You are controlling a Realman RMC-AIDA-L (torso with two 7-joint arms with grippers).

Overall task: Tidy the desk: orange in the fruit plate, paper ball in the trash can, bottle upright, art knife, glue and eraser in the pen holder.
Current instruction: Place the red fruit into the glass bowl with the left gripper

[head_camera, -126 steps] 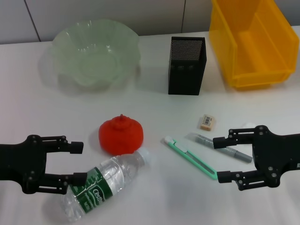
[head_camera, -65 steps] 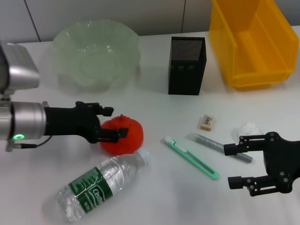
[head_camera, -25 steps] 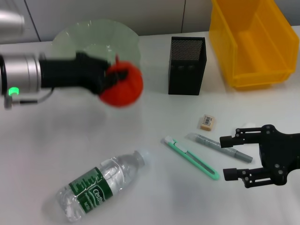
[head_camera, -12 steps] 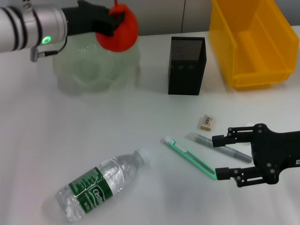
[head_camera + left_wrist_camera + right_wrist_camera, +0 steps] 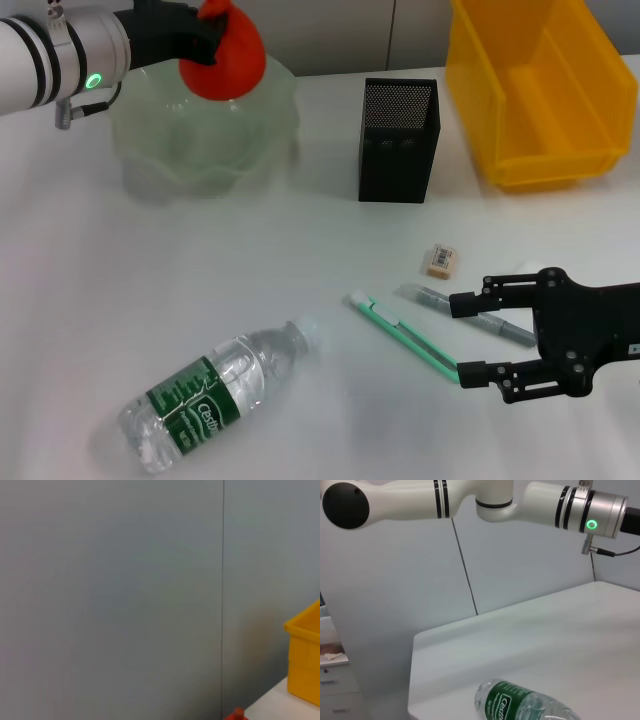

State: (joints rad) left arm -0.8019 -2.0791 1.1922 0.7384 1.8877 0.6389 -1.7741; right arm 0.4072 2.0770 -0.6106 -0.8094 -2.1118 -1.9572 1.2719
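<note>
**Orange held over the plate, ready to be let go**

The left claw [image 5: 205, 40] is clamped on the orange [image 5: 225, 55], gripping it by its near flank with its stem nub up. It hangs above the far rim of the plate [image 5: 150, 150], which lies just below and on the near side of the claw. The orange looks soft and light, so a pinch on its side should hold. It would roll if dropped on a slope, so the middle of the dish is the safer spot.

The bottle [image 5: 215, 395] lies on its side well toward the near edge from that claw, clear and probably slippery. Its capped neck looks the best handle.

The right claw [image 5: 467, 338] hovers low with fingers spread. The knife [image 5: 405, 338] runs just to its left, its tip at the near fingertip. The glue [image 5: 465, 313] lies by the far finger and the eraser [image 5: 442, 260] beyond. The holder [image 5: 398, 140] and bin [image 5: 540, 95] stand well beyond it.
</note>
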